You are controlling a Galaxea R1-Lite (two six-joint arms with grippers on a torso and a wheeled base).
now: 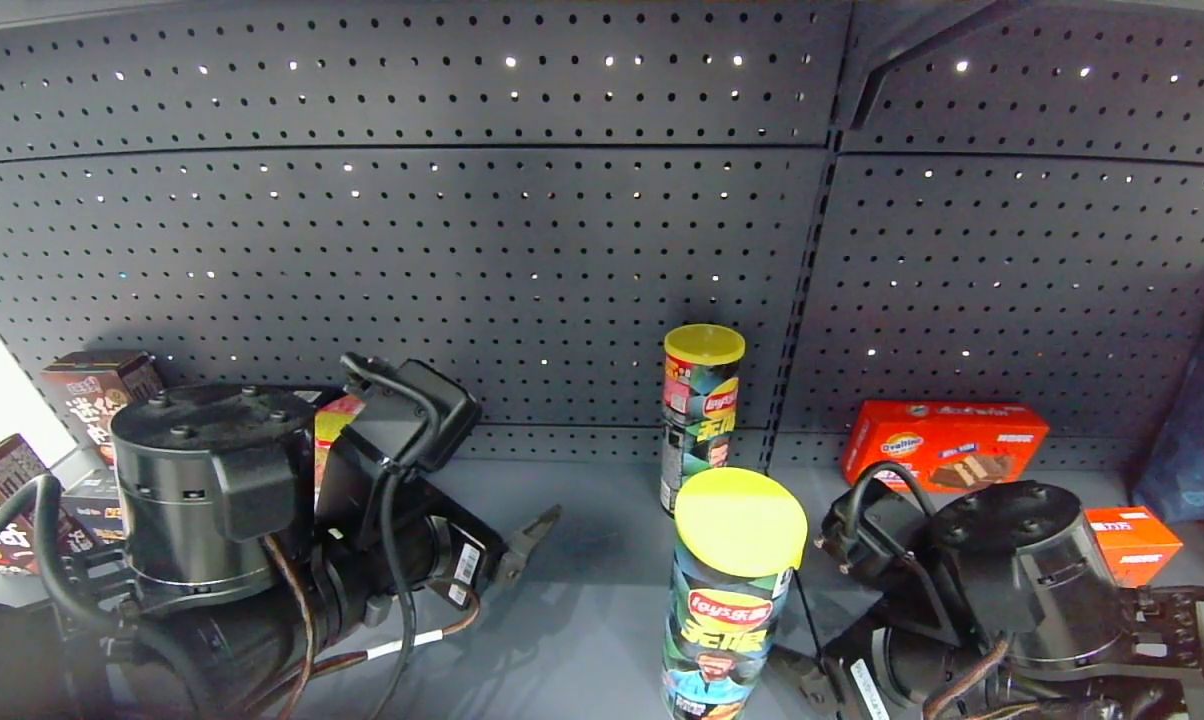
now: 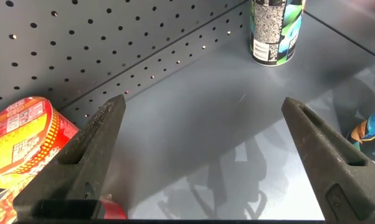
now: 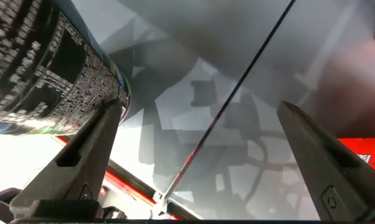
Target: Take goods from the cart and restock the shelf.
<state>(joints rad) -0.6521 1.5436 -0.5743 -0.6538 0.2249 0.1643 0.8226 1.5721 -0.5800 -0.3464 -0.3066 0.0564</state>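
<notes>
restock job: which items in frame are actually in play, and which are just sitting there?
Likely in play: front chip can, beside the open right gripper; shelf; open left gripper.
Lying about: rear chip can, large orange box, small orange box, brown boxes, red noodle tub, blue bag.

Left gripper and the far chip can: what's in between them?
Just bare grey shelf. The left wrist view shows nothing lying from the open left gripper up to the far chip can.
</notes>
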